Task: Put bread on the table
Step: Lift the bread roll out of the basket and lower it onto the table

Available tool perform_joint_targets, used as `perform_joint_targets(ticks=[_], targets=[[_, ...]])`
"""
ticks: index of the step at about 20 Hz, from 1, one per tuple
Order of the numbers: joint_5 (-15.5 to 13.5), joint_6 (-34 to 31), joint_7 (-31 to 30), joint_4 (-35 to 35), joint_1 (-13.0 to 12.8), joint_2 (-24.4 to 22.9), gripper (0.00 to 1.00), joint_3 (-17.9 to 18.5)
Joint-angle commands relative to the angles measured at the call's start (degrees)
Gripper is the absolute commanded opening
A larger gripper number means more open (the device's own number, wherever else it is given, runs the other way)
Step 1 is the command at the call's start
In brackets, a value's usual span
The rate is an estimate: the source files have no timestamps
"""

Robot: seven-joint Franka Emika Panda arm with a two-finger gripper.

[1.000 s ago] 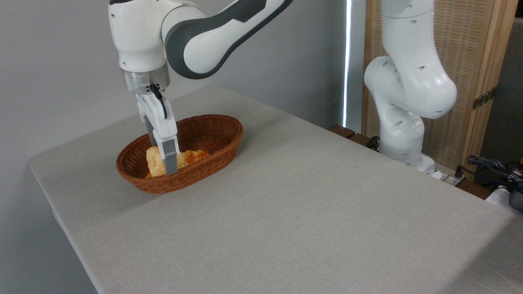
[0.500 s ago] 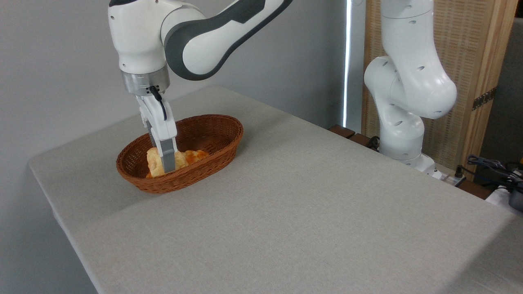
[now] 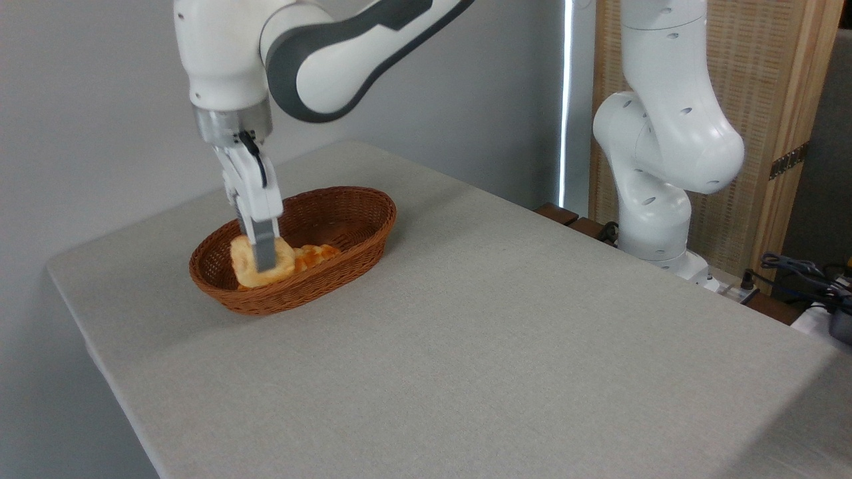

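Note:
The bread (image 3: 247, 266), a small pale-golden bun, hangs just above the floor of the brown wicker basket (image 3: 346, 219) at the far left of the table (image 3: 479, 346). My gripper (image 3: 265, 263) points straight down and is shut on the bun, whose lower part still sits below the basket's front rim. Only the near grey finger shows; the other is hidden behind the bun.
An orange-brown ridged pastry (image 3: 318, 254) lies in the basket just right of the bun. The arm's white base (image 3: 655, 173) stands off the table's far right edge, with cables (image 3: 799, 269) beside it. A wooden screen (image 3: 759, 100) is behind.
My gripper has risen a little with the bread in it, so more of the bun shows above the basket's rim. The pastry has stayed where it was.

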Motion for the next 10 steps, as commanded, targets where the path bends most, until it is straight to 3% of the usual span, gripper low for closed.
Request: perform_joint_targets(ticks=[1, 7, 10], targets=[[-2.1, -1.5, 0.2, 2.2, 0.8, -1.5, 0.37, 2.5], [-1.3, -2.8, 1.1, 2.2, 0.8, -1.5, 0.43, 7.8], [0.3, -3.6, 1.1, 2.1, 0.8, -0.6, 0.55, 9.7]])
